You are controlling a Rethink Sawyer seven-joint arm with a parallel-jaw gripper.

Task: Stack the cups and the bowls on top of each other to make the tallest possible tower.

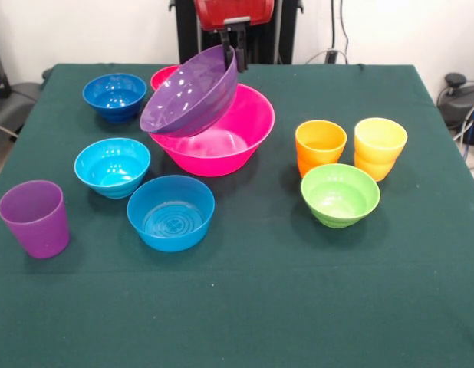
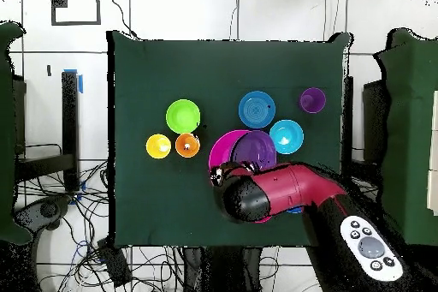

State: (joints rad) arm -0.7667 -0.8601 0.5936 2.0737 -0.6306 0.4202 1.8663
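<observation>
- Now tilted, large purple bowl gripped at its far rim by pincer, leaning on hot-pink bowl at worktop centre.
- Around it: red-pink bowl behind; dark blue bowl, cyan bowl, blue bowl, purple cup leftward.
- Rightward: orange cup, yellow cup, lime green bowl.

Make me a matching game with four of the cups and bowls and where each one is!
Things:
1. purple bowl
2. purple cup
3. green bowl
4. yellow cup

Places or states:
A. standing alone near a table corner
B. beside the orange cup
C. tilted, its rim held by the fingers over the pink bowl
D. in front of two cups

Pairs: 1-C, 2-A, 3-D, 4-B
</observation>
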